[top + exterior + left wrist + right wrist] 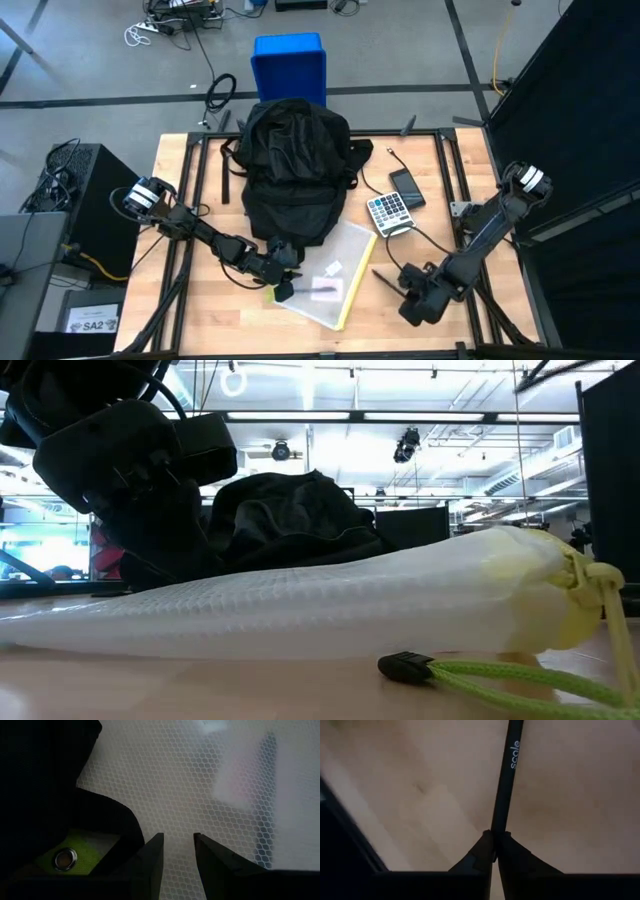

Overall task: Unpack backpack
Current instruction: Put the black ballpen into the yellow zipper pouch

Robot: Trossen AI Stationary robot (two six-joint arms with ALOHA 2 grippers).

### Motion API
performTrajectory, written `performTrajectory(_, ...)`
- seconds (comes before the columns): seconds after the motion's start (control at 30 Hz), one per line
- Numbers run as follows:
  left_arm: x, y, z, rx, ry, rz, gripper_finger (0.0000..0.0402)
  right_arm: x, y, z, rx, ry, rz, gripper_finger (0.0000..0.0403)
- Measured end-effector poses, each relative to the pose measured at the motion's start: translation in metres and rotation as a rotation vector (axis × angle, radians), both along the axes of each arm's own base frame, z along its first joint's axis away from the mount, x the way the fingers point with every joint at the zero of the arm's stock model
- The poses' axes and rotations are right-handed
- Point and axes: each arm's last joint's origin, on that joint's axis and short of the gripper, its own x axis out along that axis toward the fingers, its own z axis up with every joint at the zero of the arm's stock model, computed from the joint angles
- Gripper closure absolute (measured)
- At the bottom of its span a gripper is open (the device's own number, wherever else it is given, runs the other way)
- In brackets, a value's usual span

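right tool (495, 851) pinches a black pen (506, 785) — left tool (177, 855) slightly spread over the mesh pouch (325, 275).

Left gripper (177, 851) jaws slightly parted over white mesh pouch (200, 780), beside a yellow-green grommet tab (75, 852).

Bare desk (200, 325) lies open at the front left corner. The backpack (292, 170), mesh pouch (335, 280), calculator (389, 213) and phone (407, 187) crowd the middle.
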Motion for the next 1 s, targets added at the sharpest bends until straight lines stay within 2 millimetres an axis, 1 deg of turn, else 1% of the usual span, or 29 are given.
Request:
performTrajectory(0.17, 0.000, 0.000, 0.000, -0.002, 0.000, 0.002, 0.0314, 0.012, 0.003, 0.005, 0.043, -0.102, 0.052, 0.0402)
performTrajectory(0.43, 0.000, 0.000, 0.000, -0.001, 0.001, 0.001, 0.0315, 0.020, 0.006, 0.011, 0.070, -0.178, 0.102, 0.0402)
performTrajectory(0.5, 0.000, 0.000, 0.000, -0.001, 0.001, 0.001, 0.0314, 0.024, 0.010, 0.020, 0.075, -0.206, 0.123, 0.0403)
performTrajectory(0.67, 0.000, 0.000, 0.000, 0.000, 0.002, 0.000, 0.0315, 0.036, 0.021, 0.050, 0.068, -0.318, 0.185, 0.0403)
performTrajectory(0.73, 0.000, 0.000, 0.000, 0.000, 0.002, 0.001, 0.0314, 0.038, 0.023, 0.058, 0.044, -0.347, 0.194, 0.0403)
performTrajectory(0.87, 0.000, 0.000, 0.000, 0.000, 0.001, 0.000, 0.0314, 0.038, 0.020, 0.055, -0.029, -0.343, 0.181, 0.0403)
performTrajectory(1.0, 0.000, 0.000, 0.000, 0.000, 0.001, 0.001, 0.0315, 0.042, 0.024, 0.035, -0.077, -0.284, 0.198, 0.0390)
